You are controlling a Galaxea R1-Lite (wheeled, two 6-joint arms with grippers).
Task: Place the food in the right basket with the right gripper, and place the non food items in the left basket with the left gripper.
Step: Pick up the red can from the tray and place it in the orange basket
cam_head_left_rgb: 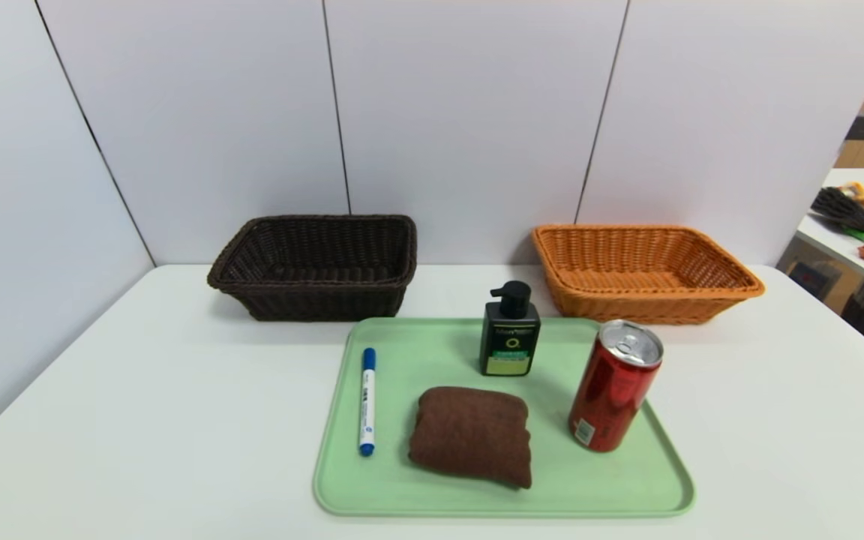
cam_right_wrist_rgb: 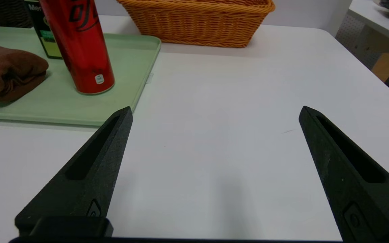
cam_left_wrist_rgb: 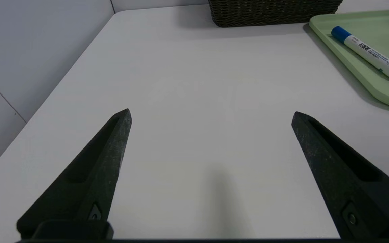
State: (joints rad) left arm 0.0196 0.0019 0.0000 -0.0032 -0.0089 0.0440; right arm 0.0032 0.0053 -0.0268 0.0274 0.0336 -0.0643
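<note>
Left gripper [cam_left_wrist_rgb: 211,113]: my two fingers [cam_left_wrist_rgb: 89,175] are matte black, long tapering wedges ending in pointed tips. Each has a long recessed slot along its inner face and a small round fastener near the base. Surface faintly speckled, scuffed.

Right gripper [cam_right_wrist_rgb: 216,111]: same build, black pointed fingers [cam_right_wrist_rgb: 83,179], slotted, a fastener at each root, a black crossbar beneath.

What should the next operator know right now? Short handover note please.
Left pincer: open, empty, over bare table.
Right pincer: open, empty, beside the tray.
On the tray: red can, pump bottle, brown towel, marker.
Dark basket and orange basket: nothing visible inside.
Done: nothing.
Left: can to orange basket; other three to dark basket.
</note>
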